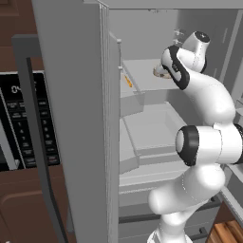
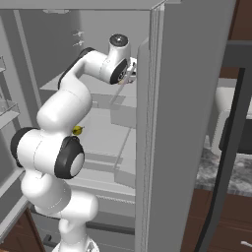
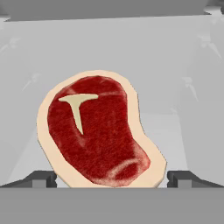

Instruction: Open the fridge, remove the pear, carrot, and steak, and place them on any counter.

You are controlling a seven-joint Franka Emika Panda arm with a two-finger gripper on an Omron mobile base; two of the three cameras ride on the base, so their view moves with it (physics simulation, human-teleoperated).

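The fridge (image 1: pixel 71 95) stands with both doors swung open, and my arm reaches onto its upper shelf (image 1: pixel 144 76). In the hand view the steak (image 3: pixel 98 131), red with a pale fat rim, lies flat on that shelf right below the hand. My gripper (image 3: pixel 112 179) is open, one fingertip (image 3: pixel 43 178) on each side of the steak's near end, with no visible contact. The steak's tan edge (image 1: pixel 158 71) peeks out beside the hand. The carrot (image 1: pixel 127 80) lies at the shelf's left. The pear (image 2: pixel 77 130) sits on a lower shelf, partly behind my arm.
The open fridge doors (image 2: pixel 192 98) flank the arm closely on both sides. A black microwave (image 1: pixel 19 123) sits in the dark brown cabinet to the left. A strip of grey marbled counter (image 2: pixel 211 167) shows to the right of the fridge, past the right door.
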